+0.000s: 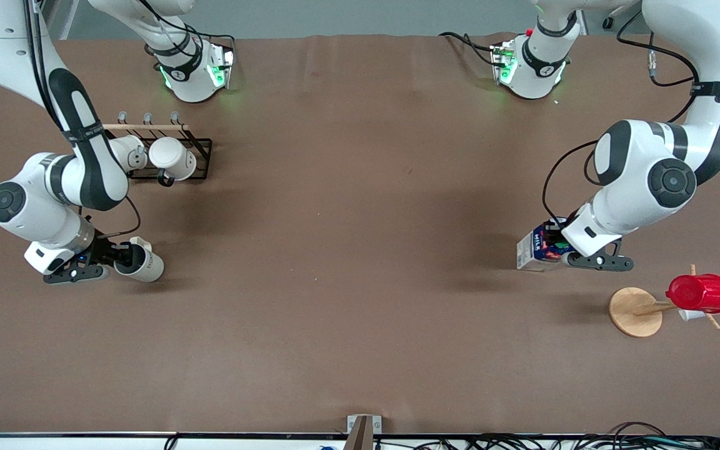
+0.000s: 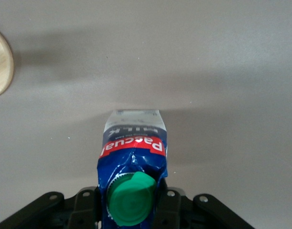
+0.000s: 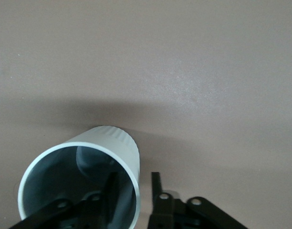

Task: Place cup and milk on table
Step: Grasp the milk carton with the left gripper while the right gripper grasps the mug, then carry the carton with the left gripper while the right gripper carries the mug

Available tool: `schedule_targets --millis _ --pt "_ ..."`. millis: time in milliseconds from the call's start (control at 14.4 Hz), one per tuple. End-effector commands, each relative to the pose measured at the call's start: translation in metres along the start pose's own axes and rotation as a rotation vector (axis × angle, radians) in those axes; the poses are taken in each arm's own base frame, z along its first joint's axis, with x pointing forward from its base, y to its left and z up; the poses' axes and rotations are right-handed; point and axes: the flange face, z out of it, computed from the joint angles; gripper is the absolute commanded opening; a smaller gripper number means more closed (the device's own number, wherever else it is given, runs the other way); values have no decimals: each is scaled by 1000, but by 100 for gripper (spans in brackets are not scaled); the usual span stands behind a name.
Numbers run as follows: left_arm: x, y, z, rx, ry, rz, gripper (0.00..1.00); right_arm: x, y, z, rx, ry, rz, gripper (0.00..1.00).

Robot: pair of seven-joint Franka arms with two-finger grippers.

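Note:
The cream-beige cup (image 1: 142, 265) is at the right arm's end of the brown table (image 1: 360, 250), its dark inside facing up and its base at or just above the sheeting. My right gripper (image 1: 124, 255) is open: one finger is inside the cup (image 3: 107, 143) and one outside, each with a gap to the wall, as the right wrist view (image 3: 134, 183) shows. The blue milk carton (image 1: 534, 250) is upright at the left arm's end. My left gripper (image 1: 557, 251) is shut on its crumpled top beside the green cap (image 2: 131, 198). I cannot tell whether its base touches the table.
A black wire rack (image 1: 200, 150) holding two whiter mugs (image 1: 172, 159) stands farther from the front camera than the cup. A round wooden disc stand (image 1: 632, 312) with a red plastic cup (image 1: 700, 292) is nearer the front camera than the milk; its edge shows in the left wrist view (image 2: 0, 62).

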Motion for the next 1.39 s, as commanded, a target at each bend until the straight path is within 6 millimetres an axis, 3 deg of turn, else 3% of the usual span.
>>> schedule_targets --millis 0,208,277,416,554,693,832,1109,1317 --pt "7 4 -30 21 43 15 31 -2 -8 -1 11 -5 86 0" --pt "18 12 -60 21 37 16 31 9 -32 -32 29 -49 169 0" --pt "21 16 -72 21 38 9 31 15 -51 -44 37 -62 181 0" --pt "24 22 -87 21 38 7 31 30 -113 -70 62 -59 213 0" --pt "24 28 -92 22 29 15 31 38 -184 -83 96 -52 249 0" --pt "24 30 -95 22 35 18 31 39 -269 -99 116 -38 303 0" --pt "23 49 -98 21 39 47 31 35 -342 -116 95 -1 355 0" --pt "19 89 -105 17 33 19 30 18 -452 -93 73 -3 436 0" --pt "21 146 -94 4 26 -35 30 17 -497 -65 36 19 474 0"
